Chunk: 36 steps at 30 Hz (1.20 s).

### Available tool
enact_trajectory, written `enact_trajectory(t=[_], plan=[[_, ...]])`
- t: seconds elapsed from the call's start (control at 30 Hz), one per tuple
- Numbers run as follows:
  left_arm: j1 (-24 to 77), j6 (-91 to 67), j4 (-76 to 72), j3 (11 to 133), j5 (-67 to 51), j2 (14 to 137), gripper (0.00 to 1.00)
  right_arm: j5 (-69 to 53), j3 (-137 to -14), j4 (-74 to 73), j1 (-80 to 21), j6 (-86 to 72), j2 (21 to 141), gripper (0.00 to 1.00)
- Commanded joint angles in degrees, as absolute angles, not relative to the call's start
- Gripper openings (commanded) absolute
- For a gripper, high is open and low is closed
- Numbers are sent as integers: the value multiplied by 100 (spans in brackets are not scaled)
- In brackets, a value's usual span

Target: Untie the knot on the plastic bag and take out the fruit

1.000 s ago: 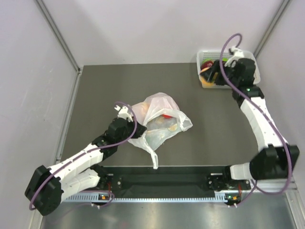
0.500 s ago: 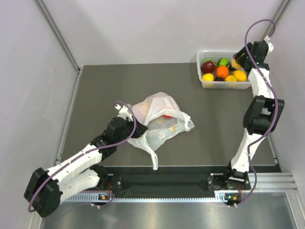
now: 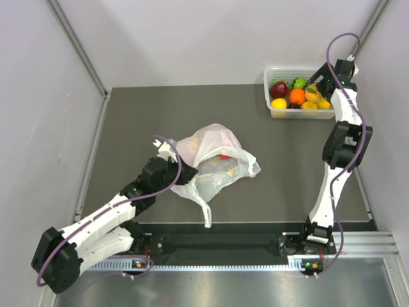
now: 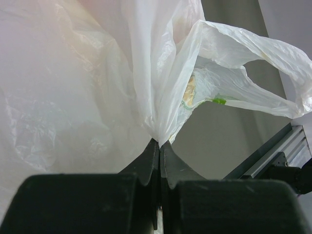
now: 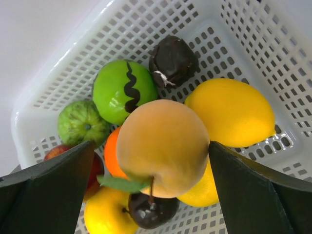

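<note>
A second ago the right arm was reaching high over the white basket (image 3: 275,75) and hid most of it. Now it is lower, and the right gripper (image 3: 314,88) hangs above the basket's 3 o'clock end, so the contents show. The left arm and the plastic bag (image 3: 214,150) have not shifted. The right gripper's fingers are spread as wide as they go. A peach-coloured fruit (image 5: 163,146) sits between them on top of the pile, with a clear gap at one finger, so nothing is gripped. The left gripper (image 4: 159,146) is pinched tight on a gathered fold of the bag at the bag's 8 o'clock edge. The bag lies slumped mid-table (image 3: 160,109), and a red fruit (image 3: 223,155) shows through its film. The basket sits at the table's far right corner, at about 1 o'clock from the bag. It holds a yellow lemon (image 5: 229,112) at 3 o'clock of the peach-coloured fruit, a green apple (image 5: 109,97) at 10 o'clock, a smaller green fruit (image 5: 83,126), a dark brown fruit (image 5: 173,61) at 12 o'clock, an orange (image 5: 111,153) partly under the peach-coloured one, a dark red apple (image 3: 278,89), a yellow fruit (image 5: 105,214) and a glossy dark fruit (image 5: 146,212) at 6 o'clock.
</note>
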<state>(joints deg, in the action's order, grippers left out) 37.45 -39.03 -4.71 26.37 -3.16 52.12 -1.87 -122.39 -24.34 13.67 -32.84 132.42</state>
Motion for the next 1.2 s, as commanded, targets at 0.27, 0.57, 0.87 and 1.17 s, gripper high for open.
enact_trajectory(t=[0.27,0.57,0.87,1.17], plan=[[3753,-3893,-720,2795,-237,4983,0,-1291,-10781,-1714,1293,-3147,10429,100],[3753,-3955,-966,2997,-457,5264,0,-2399,-7791,-1599,-390,-1874,7344,96],[3753,-4087,-1318,3340,-721,5643,0,-1565,-6716,-2566,-3399,-958,5994,94],[3753,-4166,-1652,3814,-879,6169,0,-81,-5530,-1706,-5043,-1529,6582,24]])
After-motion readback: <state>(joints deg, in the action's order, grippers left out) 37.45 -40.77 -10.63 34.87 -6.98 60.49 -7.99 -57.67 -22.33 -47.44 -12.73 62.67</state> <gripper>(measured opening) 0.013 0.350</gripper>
